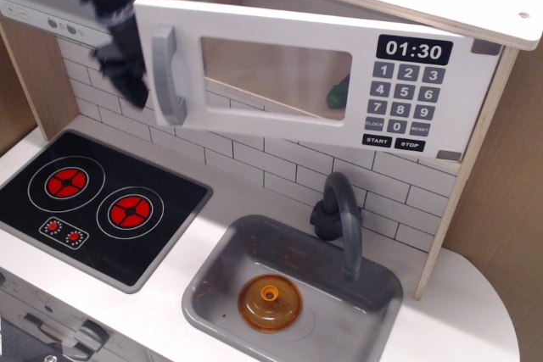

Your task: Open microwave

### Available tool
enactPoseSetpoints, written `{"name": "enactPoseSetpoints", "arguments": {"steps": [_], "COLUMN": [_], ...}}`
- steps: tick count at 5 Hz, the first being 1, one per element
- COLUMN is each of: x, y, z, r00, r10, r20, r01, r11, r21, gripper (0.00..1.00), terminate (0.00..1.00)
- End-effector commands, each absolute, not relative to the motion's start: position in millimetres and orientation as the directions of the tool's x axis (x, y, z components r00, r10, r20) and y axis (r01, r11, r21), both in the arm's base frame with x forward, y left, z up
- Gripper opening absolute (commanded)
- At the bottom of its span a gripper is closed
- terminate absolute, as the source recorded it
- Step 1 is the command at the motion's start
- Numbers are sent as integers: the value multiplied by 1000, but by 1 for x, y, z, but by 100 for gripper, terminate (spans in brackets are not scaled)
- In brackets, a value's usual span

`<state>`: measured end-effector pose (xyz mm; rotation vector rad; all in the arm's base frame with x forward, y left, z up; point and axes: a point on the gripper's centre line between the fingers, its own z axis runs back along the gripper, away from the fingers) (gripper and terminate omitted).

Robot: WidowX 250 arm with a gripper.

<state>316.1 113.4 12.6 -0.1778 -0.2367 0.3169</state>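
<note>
The microwave [280,31] is a plywood box up on the wall with a white door, a clear window [276,76], a black clock display [414,49] and a grey keypad [399,101]. Its door stands ajar, with the left edge swung out towards me. The grey bar handle [167,74] is on that left edge. My black gripper [129,80] is blurred, at the door's left edge just behind and beside the handle, and the door partly hides it. I cannot tell how its jaws stand. A green thing [341,91] shows through the window.
A grey range hood [42,8] sits at the top left behind the gripper. Below are a black two-burner stove [93,201], a grey sink [208,273] holding an orange lid [270,303], and a dark faucet [344,218]. A plywood side panel [462,175] stands at the right.
</note>
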Motion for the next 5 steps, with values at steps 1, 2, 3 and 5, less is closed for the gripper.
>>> {"name": "enactPoseSetpoints", "arguments": {"steps": [1,2,3,5], "x": [247,221,211,220], "y": [83,61,36,-18], "z": [49,51,52,53], "r00": [967,982,991,989], "r10": [106,25,-15,-45], "r20": [231,188,135,144], "r01": [-64,7,39,67], "r11": [981,985,984,987], "r21": [-181,-170,-173,-149], "gripper": [100,100,100,100], "terminate": [0,0,0,0]}}
